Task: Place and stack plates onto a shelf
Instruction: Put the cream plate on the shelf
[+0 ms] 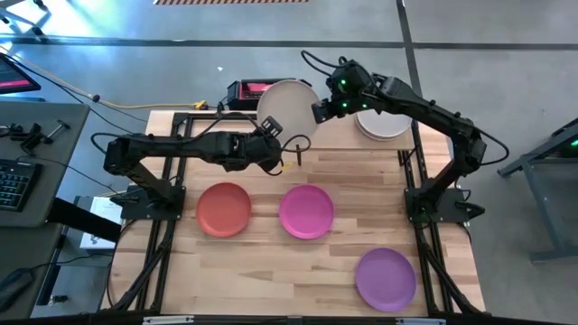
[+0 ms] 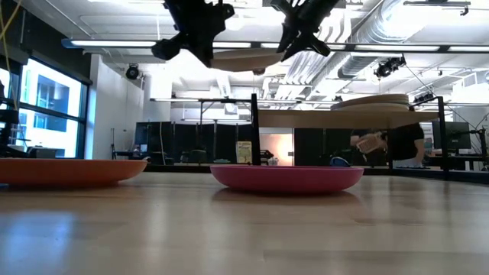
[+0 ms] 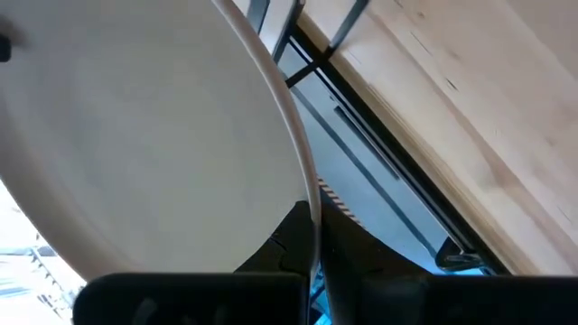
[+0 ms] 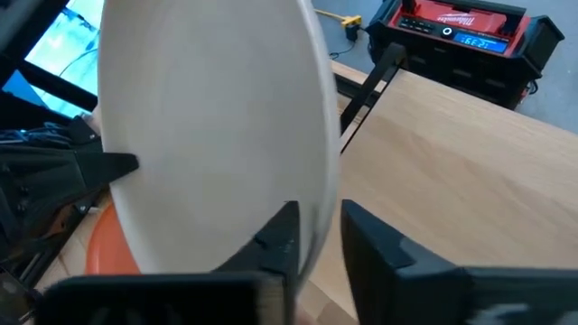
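- Now I have one off-white plate [image 1: 287,102] held up in the air above the shelf [image 1: 361,135], gripped from both sides.
- My left gripper [image 1: 271,137] has its jaws clamped tight on the plate's near rim.
- My right gripper [image 1: 322,110] has its fingers [image 4: 282,236] narrowed either side of the opposite rim.
- Beside it, a stack of pale plates [image 1: 384,122] sits on the shelf's right end.
- Down on the table [image 1: 361,190] lie an orange-red plate [image 1: 223,209], a magenta plate [image 1: 306,211] and a purple plate [image 1: 386,278], well apart.
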